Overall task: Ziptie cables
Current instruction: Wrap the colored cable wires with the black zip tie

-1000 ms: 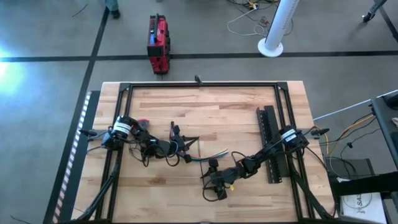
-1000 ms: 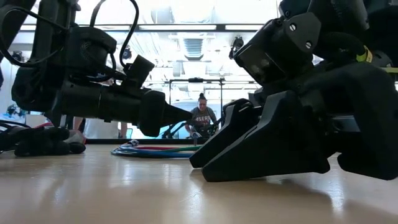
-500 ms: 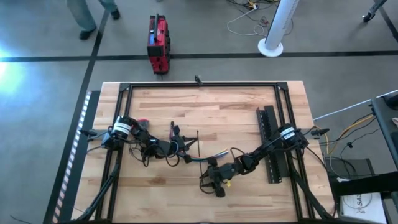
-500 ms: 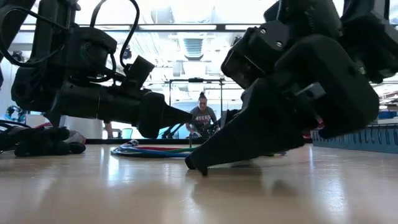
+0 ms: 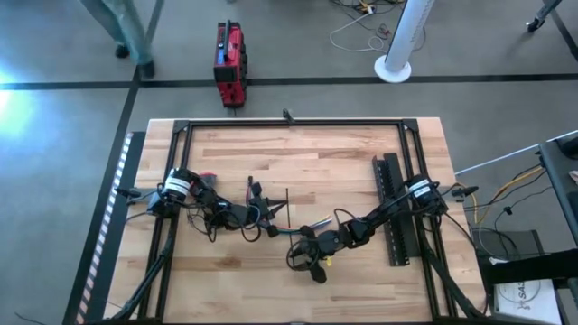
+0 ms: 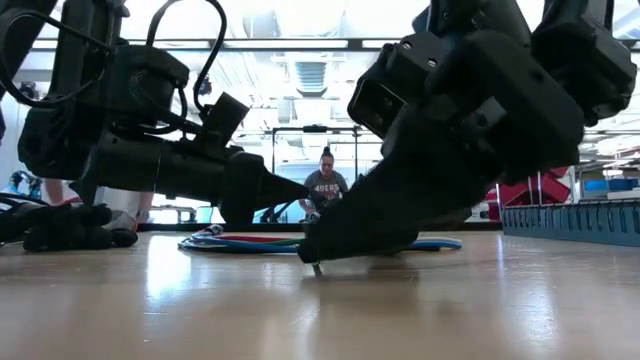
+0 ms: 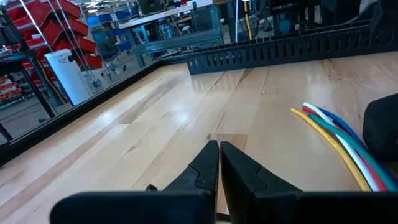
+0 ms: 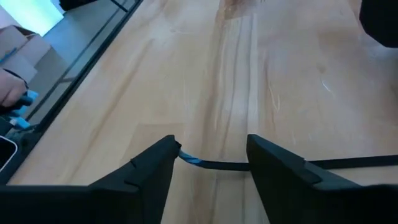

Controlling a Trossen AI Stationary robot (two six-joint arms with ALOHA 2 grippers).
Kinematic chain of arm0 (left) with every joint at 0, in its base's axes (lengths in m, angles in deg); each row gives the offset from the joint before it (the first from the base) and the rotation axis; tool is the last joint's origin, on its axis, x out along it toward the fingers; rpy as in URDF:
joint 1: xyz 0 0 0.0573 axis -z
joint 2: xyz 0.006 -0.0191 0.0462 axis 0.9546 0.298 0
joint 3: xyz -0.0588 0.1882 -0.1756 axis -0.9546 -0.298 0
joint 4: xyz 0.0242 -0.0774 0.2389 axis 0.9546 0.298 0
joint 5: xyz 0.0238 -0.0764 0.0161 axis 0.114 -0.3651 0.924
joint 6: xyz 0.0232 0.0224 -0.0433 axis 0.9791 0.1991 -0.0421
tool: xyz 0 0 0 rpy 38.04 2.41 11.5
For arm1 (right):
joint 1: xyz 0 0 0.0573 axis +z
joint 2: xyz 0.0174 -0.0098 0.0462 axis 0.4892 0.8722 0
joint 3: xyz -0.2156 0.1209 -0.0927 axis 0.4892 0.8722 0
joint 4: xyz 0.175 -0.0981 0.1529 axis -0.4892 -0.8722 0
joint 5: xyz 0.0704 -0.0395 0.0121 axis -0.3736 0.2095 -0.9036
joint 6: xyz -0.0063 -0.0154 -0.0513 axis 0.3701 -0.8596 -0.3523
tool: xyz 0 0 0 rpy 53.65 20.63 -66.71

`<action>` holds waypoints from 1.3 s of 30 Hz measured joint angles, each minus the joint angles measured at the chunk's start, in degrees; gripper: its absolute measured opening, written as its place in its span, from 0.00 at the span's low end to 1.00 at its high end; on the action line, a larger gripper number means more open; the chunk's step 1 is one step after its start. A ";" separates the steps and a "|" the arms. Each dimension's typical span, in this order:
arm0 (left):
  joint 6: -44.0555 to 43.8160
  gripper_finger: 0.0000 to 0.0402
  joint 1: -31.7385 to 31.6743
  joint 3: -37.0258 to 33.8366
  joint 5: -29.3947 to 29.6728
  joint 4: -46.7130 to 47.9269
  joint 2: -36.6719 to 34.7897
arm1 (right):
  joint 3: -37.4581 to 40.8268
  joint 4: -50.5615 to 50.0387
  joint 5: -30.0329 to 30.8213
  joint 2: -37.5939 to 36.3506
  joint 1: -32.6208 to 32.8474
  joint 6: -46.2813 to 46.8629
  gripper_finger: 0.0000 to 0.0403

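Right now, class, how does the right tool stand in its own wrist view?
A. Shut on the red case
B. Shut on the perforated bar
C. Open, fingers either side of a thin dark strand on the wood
C: the right tool is open, a thin dark strand crossing the gap above the table.

Light is bright and even from overhead. In the low view, ceiling lamps (image 6: 300, 44) backlight the arms into near silhouettes and glare off the table (image 6: 320, 310). A bluish flare marks the floor (image 5: 23, 99). Both wrist views blur nearby.
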 joint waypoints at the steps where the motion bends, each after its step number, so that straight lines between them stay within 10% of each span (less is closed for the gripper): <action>1: 0.00 0.00 0.00 0.00 0.00 0.00 0.00 | 0.00 -0.05 -0.03 -0.03 0.00 -0.24 0.48; 18: -0.22 0.00 0.02 0.00 -0.02 0.05 0.00 | -0.01 -2.36 6.66 -0.03 0.92 -21.80 0.61; 29: -1.51 0.00 0.02 0.00 -0.05 1.29 0.02 | -0.05 -2.52 9.69 -0.06 0.90 -26.48 0.85; 39: -1.53 0.00 0.02 0.02 -0.04 1.35 0.02 | -0.17 -4.14 8.53 0.41 -0.30 -22.80 0.84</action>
